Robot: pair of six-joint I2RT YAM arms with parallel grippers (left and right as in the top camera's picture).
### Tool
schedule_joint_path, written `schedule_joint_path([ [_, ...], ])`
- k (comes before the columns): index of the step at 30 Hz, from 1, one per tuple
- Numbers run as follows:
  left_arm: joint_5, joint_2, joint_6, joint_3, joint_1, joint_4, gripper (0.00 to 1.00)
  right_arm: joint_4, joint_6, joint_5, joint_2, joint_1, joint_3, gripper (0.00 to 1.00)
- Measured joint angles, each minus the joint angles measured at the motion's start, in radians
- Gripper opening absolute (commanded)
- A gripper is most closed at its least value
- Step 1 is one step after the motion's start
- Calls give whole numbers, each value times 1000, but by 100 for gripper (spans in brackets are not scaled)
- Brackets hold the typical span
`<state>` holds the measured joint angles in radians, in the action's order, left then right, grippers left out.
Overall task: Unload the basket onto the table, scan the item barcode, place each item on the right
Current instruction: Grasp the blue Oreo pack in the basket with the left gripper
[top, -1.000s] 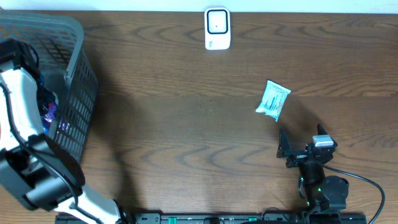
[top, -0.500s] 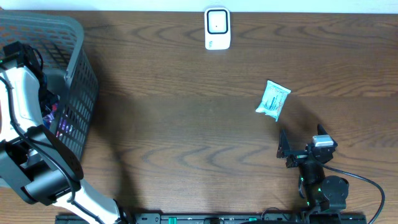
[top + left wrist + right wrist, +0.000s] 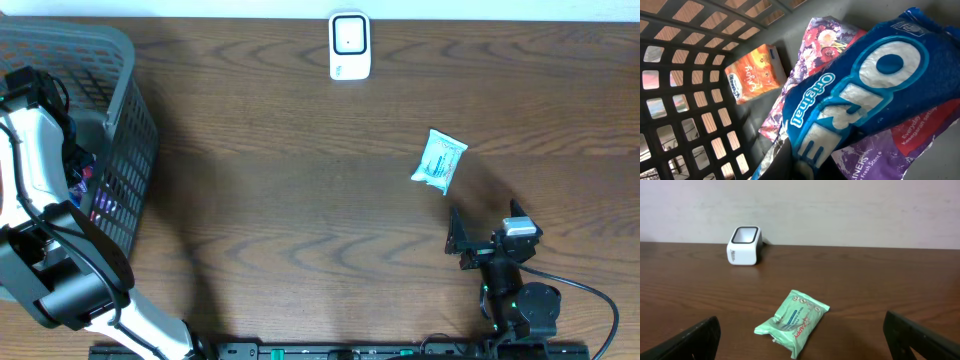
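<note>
From my station, the left arm point(image 3: 28, 150) stood bent at the left edge of the dark brown wooden table point(image 3: 280, 200), its white forearm reaching over the rim and down into the grey plastic lattice basket point(image 3: 125, 120). The left gripper point(image 3: 790, 162) showed only as a dark shape at the bottom of the wrist view, its jaws pressed together on the lower end of the blue Oreo biscuit packet point(image 3: 865, 85). That packet was inside the basket and filled most of the left wrist view. Its long axis ran on a diagonal from lower left to upper right, with the white lettering climbing the same line and its far end pointing to the upper right corner. It lay over a floral-printed packet point(image 3: 825, 40) and a purple packet point(image 3: 900, 150), with a small orange packet point(image 3: 752, 75) near the basket wall. The right gripper point(image 3: 485, 240) sat low at the front right of the table, jaws spread wide and holding nothing, facing a pale green soft packet point(image 3: 439, 160) lying flat near it. The white box-shaped barcode scanner point(image 3: 349, 45) stood at the far edge, well apart from both arms.
</note>
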<state>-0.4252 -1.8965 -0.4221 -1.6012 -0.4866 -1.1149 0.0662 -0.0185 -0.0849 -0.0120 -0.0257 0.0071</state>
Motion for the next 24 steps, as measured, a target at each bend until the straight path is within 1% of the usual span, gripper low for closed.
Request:
schedule_joint_path([
  [7, 0, 11, 0, -28, 0, 6, 8, 0, 0, 0, 0, 0, 0, 99],
  [14, 0, 86, 0, -38, 0, 18, 8, 0, 0, 0, 0, 0, 0, 99],
  [15, 0, 91, 0, -38, 0, 18, 17, 0, 0, 0, 0, 0, 0, 99],
  [20, 0, 92, 0, -38, 0, 14, 17, 0, 0, 0, 0, 0, 0, 99],
  [21, -1, 92, 0, -38, 0, 11, 15, 0, 0, 0, 0, 0, 0, 99],
  [22, -1, 92, 0, -38, 0, 9, 8, 0, 0, 0, 0, 0, 0, 99],
  [24, -2, 92, -3, -38, 0, 3, 7, 0, 0, 0, 0, 0, 0, 99],
])
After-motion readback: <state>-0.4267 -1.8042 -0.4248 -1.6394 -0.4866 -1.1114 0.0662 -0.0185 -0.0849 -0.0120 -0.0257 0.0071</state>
